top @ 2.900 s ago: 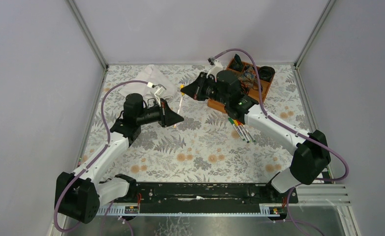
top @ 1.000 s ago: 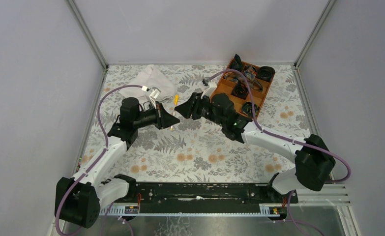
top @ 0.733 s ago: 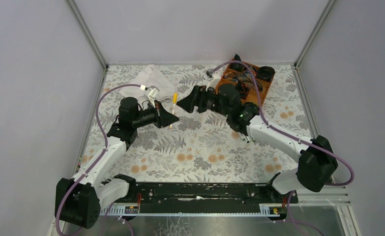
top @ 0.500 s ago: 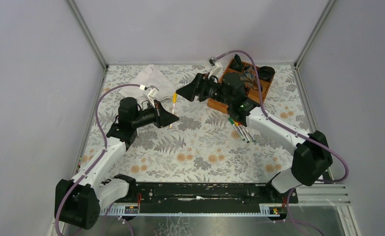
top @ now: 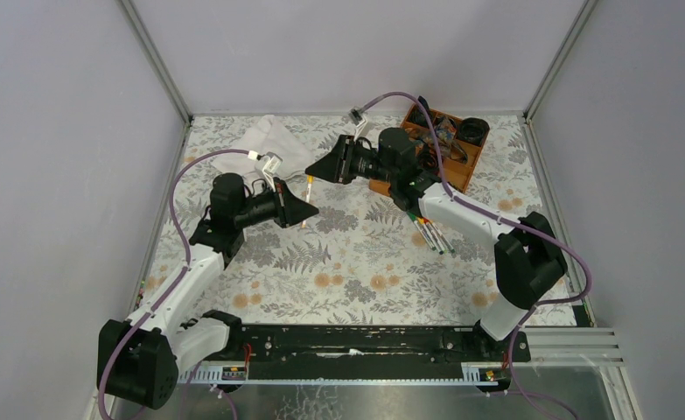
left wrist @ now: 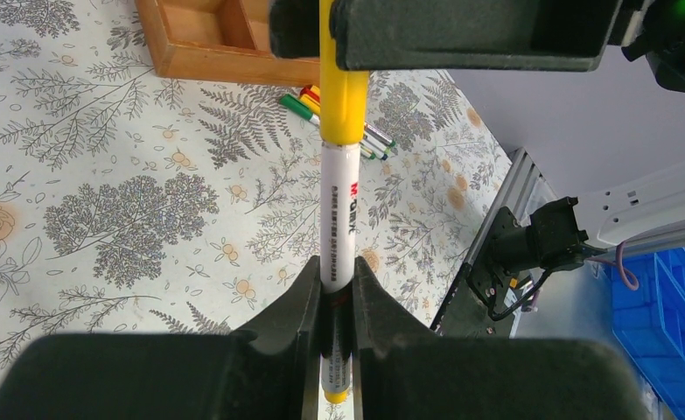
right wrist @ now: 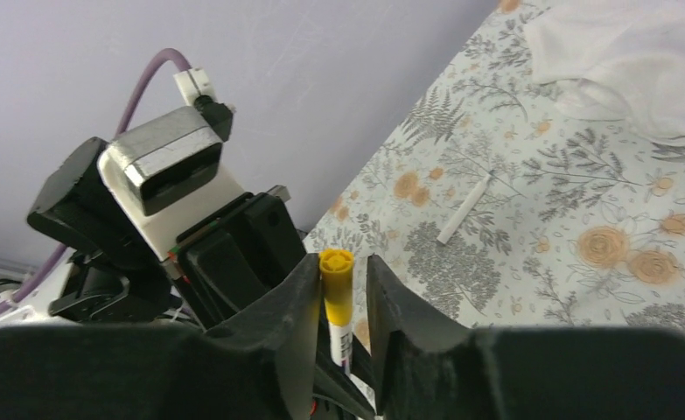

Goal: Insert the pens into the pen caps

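Observation:
My left gripper [top: 306, 210] is shut on a white-barrelled pen [left wrist: 339, 210] and holds it upright above the table; it grips the lower barrel [left wrist: 337, 293]. A yellow cap [left wrist: 343, 87] sits on the pen's upper end. My right gripper [top: 318, 172] is at that cap. In the right wrist view the cap [right wrist: 336, 284] stands between its jaws [right wrist: 339, 289], touching the left finger with a gap to the right finger, so it is open. Several more pens with green, yellow and red caps [top: 428, 232] lie together on the table, also in the left wrist view [left wrist: 356, 127].
A wooden compartment tray [top: 455, 171] with black coiled bands stands at the back right, its corner in the left wrist view [left wrist: 207, 48]. A white cloth [top: 269, 144] lies at the back left, seen too by the right wrist [right wrist: 636, 44]. A small white stick [right wrist: 464, 208] lies on the table.
The right gripper brought the yellow cap onto the pen, let go and drew back, and now its jaws stand around the cap again. The left gripper has kept hold of the pen.

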`<state>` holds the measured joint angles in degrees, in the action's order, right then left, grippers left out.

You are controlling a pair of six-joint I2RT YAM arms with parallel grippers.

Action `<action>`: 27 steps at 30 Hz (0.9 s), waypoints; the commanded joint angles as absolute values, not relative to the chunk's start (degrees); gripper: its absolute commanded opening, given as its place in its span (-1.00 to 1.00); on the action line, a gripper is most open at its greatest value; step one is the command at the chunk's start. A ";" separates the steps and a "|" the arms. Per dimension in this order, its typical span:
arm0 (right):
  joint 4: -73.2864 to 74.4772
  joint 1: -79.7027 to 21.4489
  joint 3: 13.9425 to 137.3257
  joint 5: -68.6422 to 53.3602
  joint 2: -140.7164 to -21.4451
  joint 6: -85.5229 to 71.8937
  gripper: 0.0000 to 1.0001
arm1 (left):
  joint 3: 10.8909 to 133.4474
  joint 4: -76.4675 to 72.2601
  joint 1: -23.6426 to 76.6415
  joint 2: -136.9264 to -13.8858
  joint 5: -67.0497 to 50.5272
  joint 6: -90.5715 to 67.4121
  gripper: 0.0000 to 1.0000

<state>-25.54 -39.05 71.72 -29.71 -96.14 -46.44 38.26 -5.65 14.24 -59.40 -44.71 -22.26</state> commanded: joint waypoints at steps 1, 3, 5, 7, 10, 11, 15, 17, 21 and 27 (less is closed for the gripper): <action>-31.69 -39.17 73.35 -34.13 -96.75 -47.73 -0.50 | 39.01 -9.21 14.07 -58.76 -44.72 -21.88 -1.00; -32.73 -39.20 72.05 -35.25 -96.89 -48.01 -0.72 | 39.03 -9.22 14.07 -58.66 -44.50 -21.80 -1.00; -33.31 -39.20 70.18 -36.58 -96.79 -47.84 -0.92 | 39.02 -9.36 14.08 -58.70 -44.45 -21.85 -1.00; -33.71 -39.20 68.21 -37.98 -96.57 -47.50 -1.00 | 39.01 -9.51 13.96 -58.72 -44.70 -22.09 -1.00; -34.50 -39.60 65.31 -40.44 -95.96 -46.54 -1.00 | 38.95 -10.20 13.27 -59.12 -45.39 -22.55 -1.00; -34.30 -39.89 64.40 -41.04 -95.67 -46.06 -1.00 | 38.94 -10.58 12.92 -59.23 -45.71 -22.77 -1.00; -31.29 -41.82 60.62 -41.17 -94.16 -43.15 -1.00 | 38.51 -12.44 11.13 -59.46 -46.66 -23.85 -1.00; -29.18 -43.18 58.68 -40.62 -93.35 -41.86 -1.00 | 38.37 -13.22 10.47 -59.56 -47.14 -24.25 -1.00; -28.66 -45.87 54.24 -40.76 -92.52 -42.16 -1.00 | 37.73 -15.28 8.92 -59.80 -48.55 -25.80 -1.00; -26.67 -48.33 50.93 -40.72 -92.29 -41.66 -1.00 | 37.48 -16.19 8.36 -59.72 -49.63 -25.97 -1.00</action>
<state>-38.85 -41.93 56.18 -27.90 -91.96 -45.54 34.81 -2.68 11.49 -60.27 -55.57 -22.74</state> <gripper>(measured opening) 0.056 0.090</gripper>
